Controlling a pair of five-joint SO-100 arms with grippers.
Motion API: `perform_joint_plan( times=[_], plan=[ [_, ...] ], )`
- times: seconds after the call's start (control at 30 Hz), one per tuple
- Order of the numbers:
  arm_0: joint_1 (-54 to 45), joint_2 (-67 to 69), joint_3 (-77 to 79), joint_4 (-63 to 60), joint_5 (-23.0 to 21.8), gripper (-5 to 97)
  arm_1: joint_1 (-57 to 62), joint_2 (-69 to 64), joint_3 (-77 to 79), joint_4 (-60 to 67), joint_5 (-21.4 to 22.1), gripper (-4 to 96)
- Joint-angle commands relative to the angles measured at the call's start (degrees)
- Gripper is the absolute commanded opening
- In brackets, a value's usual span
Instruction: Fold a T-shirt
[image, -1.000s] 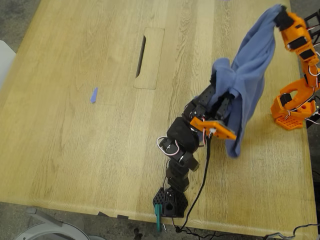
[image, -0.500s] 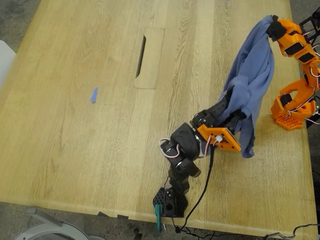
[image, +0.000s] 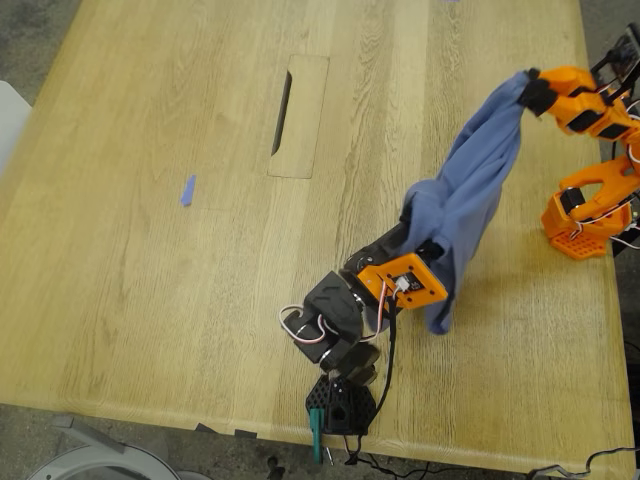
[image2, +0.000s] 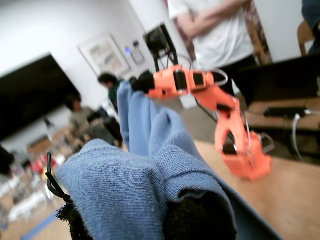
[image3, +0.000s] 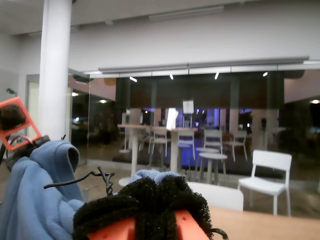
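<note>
Jaws of both grippers clamped on T-shirt (image: 470, 200): first gripper (image: 425, 245) pinches lower bunch, second gripper (image: 533, 92) holds top corner toward 2 o'clock, exterior view. Shirt hangs bunched, clear of tabletop (image: 180, 120). Step: lift/spread. Next: pull apart, lay flat.

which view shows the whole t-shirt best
The exterior view: the T-shirt shows end to end, strung in the air between my first gripper and my second gripper. The first wrist view shows only bunched folds close up; the second wrist view shows only scraps.
</note>
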Motion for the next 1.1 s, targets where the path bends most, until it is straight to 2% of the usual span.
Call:
perform_joint_plan(
  times=[0.0,0.4,0.67,0.83,1.07],
  plan=[
    [-4.83,14.59,21.36,-2.02,-4.66,0,0.53,4.31,3.43,-3.08,1.05,0.1],
    [-19.16,28.92,57.66,-1.85,-6.15,0,5.10,11.16,22.41,-3.78,5.01,0.1],
    [-34.10,36.04,77.52,-5.54,-4.92,0,13.62,4.75,30.41,-10.37,5.80,0.1],
    [-43.15,38.76,91.05,-16.61,-4.31,0,16.96,-4.13,32.70,-18.98,5.98,0.1],
    [-49.66,38.23,105.64,-30.67,-4.31,0,21.97,-16.17,34.01,-28.12,6.42,0.1]
  ],
)
